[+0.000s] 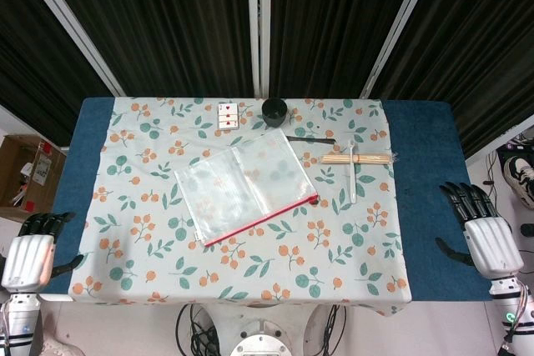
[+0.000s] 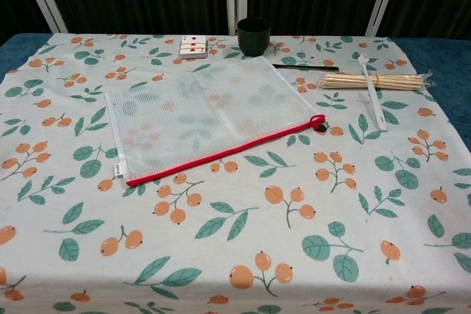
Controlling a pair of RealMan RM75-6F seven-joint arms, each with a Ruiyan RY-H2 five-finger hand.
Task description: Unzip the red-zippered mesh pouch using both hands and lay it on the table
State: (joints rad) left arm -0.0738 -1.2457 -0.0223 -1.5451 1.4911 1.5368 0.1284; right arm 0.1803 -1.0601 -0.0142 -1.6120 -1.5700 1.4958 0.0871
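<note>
black-fingered left hand [image 1: 32,249] and right hand [image 1: 479,221], both empty, beside table [image 1: 425,147]

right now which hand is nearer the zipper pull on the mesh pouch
Right. The right hand sits off the table's right edge; the left hand is off the far left. The zipper pull is at the pouch's right end.

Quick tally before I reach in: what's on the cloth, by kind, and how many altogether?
Mesh pouch with red zipper: 1
Dark cup: 1
Playing cards, one small spread: 1
Bundle of wooden sticks: 1
White fork-like utensil: 1
Thin black stick-like item: 1
Total: 6
Both hands, left and right, hold nothing.
</note>
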